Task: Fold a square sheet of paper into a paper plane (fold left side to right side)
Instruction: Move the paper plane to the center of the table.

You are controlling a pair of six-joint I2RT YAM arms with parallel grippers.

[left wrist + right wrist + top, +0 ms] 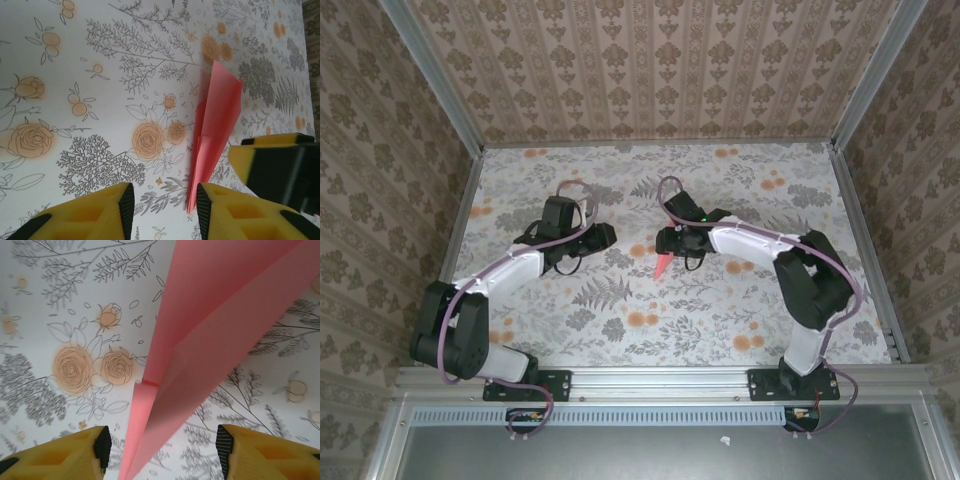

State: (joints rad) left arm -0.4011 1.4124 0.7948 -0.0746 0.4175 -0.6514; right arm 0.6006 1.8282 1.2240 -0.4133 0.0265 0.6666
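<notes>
Right gripper (163, 442): I'm hovering parted astride the paper plane (200, 340) (untouched), letting it lie.
Left gripper (165, 200): I'm idling parted, empty, left of it.

No writing, label or number can be read anywhere.

The left arm (510, 268) and right arm (755, 240) have white shells, black joints, a purple cable (443, 345) apiece, and yellow fingers (235, 217) with ribbed black pads (127, 207), perhaps rubber.
</notes>
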